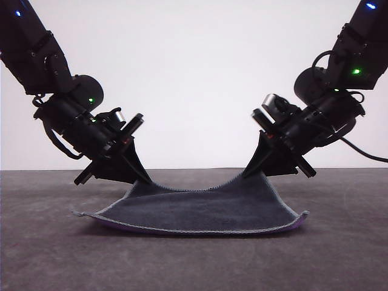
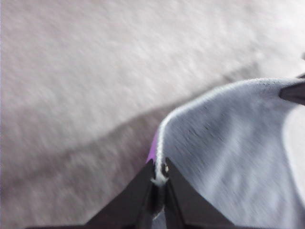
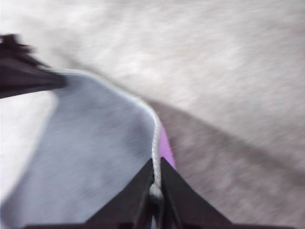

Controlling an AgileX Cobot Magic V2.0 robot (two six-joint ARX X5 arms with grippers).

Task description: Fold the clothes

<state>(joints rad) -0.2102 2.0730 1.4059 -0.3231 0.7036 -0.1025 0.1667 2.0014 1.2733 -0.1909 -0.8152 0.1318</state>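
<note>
Grey cloth (image 1: pixel 200 209), purple underside, far corners lifted.

surface: dark grey table (image 1: pixel 48 254) | on it: cloth (image 1: pixel 206 212), grey face up, near edge resting

Both wrist views are smeared by motion blur, but the table (image 2: pixel 86 71) still shows a mottled texture. In the front view, each arm runs off the top edge. The cloth (image 1: pixel 200 209) hides nearly all its purple underside, leaving only slivers along the near hem.

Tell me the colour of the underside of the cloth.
Bright purple, seen best in the right wrist view under the cloth.
</note>
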